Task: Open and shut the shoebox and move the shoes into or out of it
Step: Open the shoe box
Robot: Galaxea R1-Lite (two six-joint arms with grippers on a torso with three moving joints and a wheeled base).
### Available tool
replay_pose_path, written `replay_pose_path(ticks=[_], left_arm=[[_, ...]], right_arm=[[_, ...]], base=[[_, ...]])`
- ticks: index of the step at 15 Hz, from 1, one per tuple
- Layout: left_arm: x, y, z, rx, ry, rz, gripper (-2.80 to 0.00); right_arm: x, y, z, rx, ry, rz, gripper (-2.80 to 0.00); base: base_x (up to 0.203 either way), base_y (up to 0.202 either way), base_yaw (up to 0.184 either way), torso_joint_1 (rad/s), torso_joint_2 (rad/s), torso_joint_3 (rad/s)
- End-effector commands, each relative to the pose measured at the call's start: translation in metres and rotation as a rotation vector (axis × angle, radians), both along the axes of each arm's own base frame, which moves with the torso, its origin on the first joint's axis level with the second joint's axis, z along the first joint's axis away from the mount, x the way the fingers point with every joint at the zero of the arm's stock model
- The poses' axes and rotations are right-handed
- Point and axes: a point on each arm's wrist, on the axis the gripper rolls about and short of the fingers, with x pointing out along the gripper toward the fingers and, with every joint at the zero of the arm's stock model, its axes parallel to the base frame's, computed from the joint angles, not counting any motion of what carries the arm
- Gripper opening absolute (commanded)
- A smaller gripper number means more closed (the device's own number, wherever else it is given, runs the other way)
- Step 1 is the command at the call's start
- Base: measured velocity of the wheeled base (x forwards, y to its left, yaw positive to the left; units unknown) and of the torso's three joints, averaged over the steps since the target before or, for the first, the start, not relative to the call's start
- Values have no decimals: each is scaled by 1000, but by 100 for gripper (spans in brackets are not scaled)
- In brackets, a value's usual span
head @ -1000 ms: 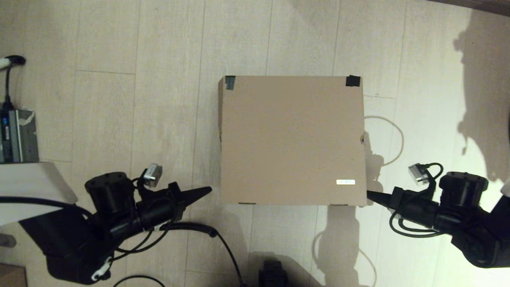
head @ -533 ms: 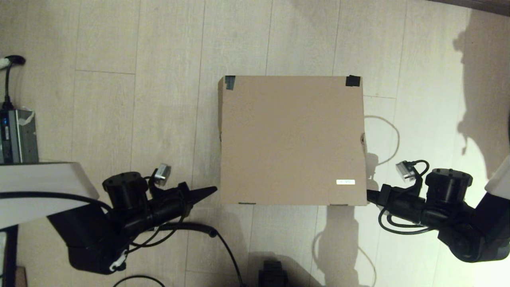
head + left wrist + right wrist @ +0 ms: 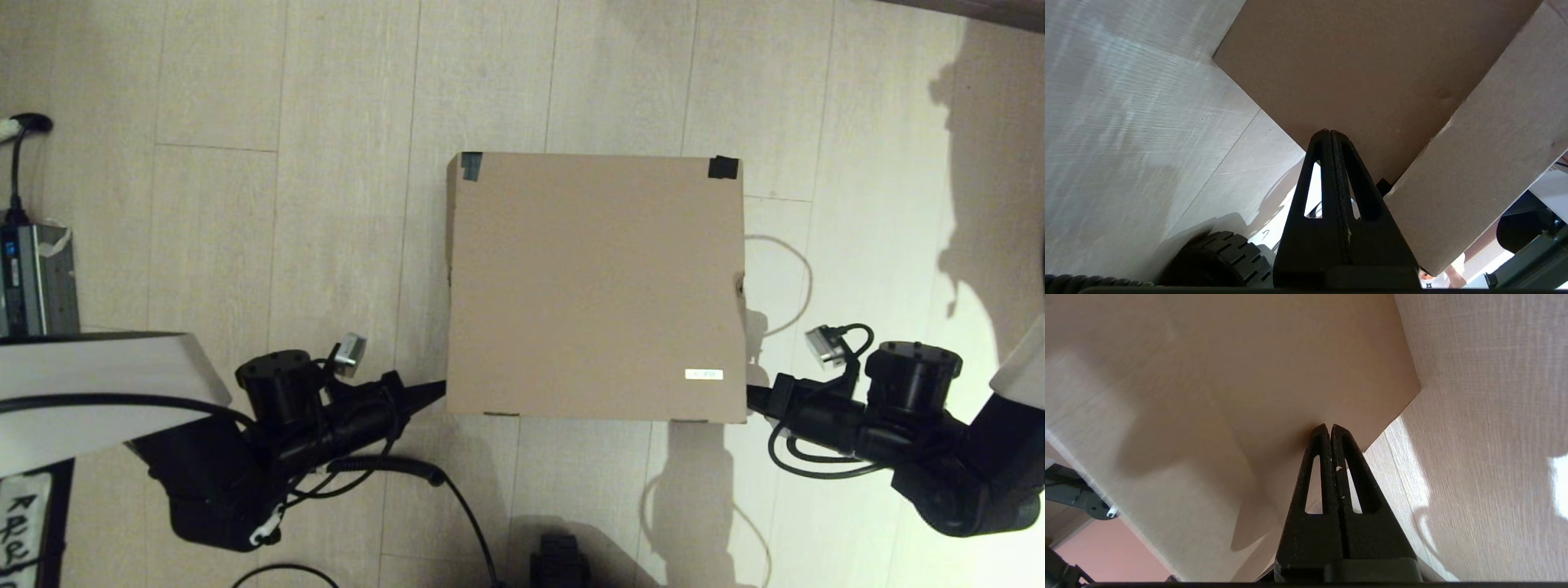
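The brown cardboard shoebox (image 3: 596,286) lies on the floor with its lid down, dark tape at its two far corners and a small white label (image 3: 704,374) near the front right. My left gripper (image 3: 437,389) is shut, its tip against the box's near left side, low by the lid's overhanging edge (image 3: 1486,163). My right gripper (image 3: 751,394) is shut too, its tip pressed at the near right side (image 3: 1290,367). The shoes are hidden from every view.
A grey electronic device (image 3: 33,278) with a black cable stands at the far left on the wooden floor (image 3: 286,163). A thin cable loop (image 3: 796,286) lies right of the box. Black cables (image 3: 457,498) trail near my base.
Both arms have moved inward toward the box; the left tip now meets its near left side and the right tip its near right corner. The box's near edge has shifted slightly.
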Motion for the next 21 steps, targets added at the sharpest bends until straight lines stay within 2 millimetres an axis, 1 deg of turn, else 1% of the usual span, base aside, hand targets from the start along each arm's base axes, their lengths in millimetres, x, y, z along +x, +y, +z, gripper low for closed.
replay_pose_path(ticks=[1,6,11,14,17,21], left_arm=[[-1,-3,6,-10,-19,-13,-280],[-11,-9,29,-31,-54,-21,-280],[-24,-6,47,-34,-63,-18,-280],[-32,-4,48,-32,-50,-19,-280],[-35,-4,50,-32,-52,-21,-280],[-39,-4,45,-25,-26,-21,-280]], right_arm=[[-4,0,7,5,-20,5,-280],[-12,0,22,16,-45,3,-280],[-23,0,36,26,-67,1,-280],[-31,0,40,32,-51,0,-280],[-35,0,42,31,-53,-2,-280],[-39,-2,32,28,-10,-5,-280]], base=[[0,0,0,0,0,0],[0,0,0,0,0,0],[0,0,0,0,0,0],[0,0,0,0,0,0],[0,0,0,0,0,0],[0,0,0,0,0,0]])
